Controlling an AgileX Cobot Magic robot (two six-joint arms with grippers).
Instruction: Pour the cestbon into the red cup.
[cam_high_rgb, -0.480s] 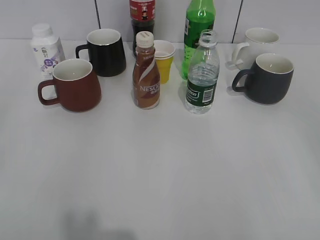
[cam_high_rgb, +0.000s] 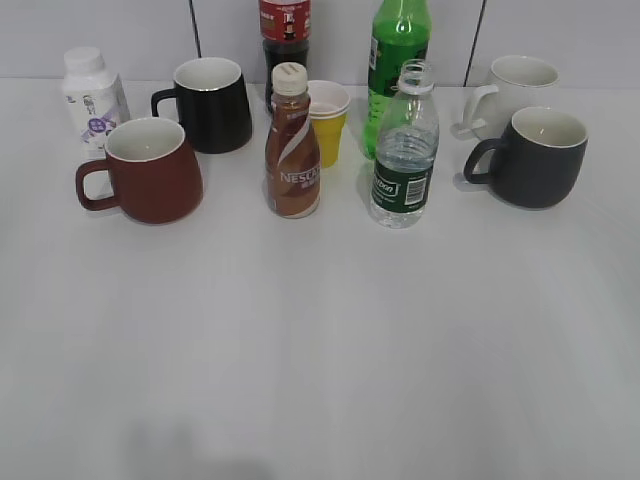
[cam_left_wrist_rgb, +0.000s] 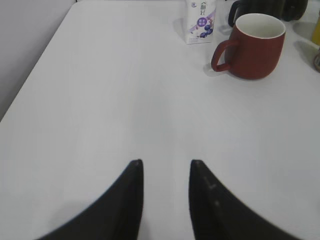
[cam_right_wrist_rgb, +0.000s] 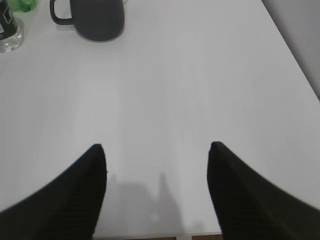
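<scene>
Ten containers stood in a loose band across the upper part of the exterior view, on a white table (cam_high_rgb: 320, 350). At upper left was a small white bottle (cam_high_rgb: 92, 97) with a purple label, and just in front of it the red cup (cam_high_rgb: 145, 170), upright, handle pointing left. Behind and to its right stood a black mug (cam_high_rgb: 212, 104). Near the centre came a brown coffee bottle (cam_high_rgb: 292, 145), a dark cola bottle (cam_high_rgb: 285, 35) behind it, and a small yellow cup (cam_high_rgb: 328, 122). Right of centre stood the water bottle (cam_high_rgb: 404, 150), uncapped and upright, well apart from the red cup, with a tall green bottle (cam_high_rgb: 397, 60) behind it. At upper right were a dark grey mug (cam_high_rgb: 535, 155) and a white mug (cam_high_rgb: 515, 88).

Left gripper (cam_left_wrist_rgb: 165, 167): narrow gap, empty, low in its wrist view. Right gripper (cam_right_wrist_rgb: 157, 147): spread wide, empty.
</scene>
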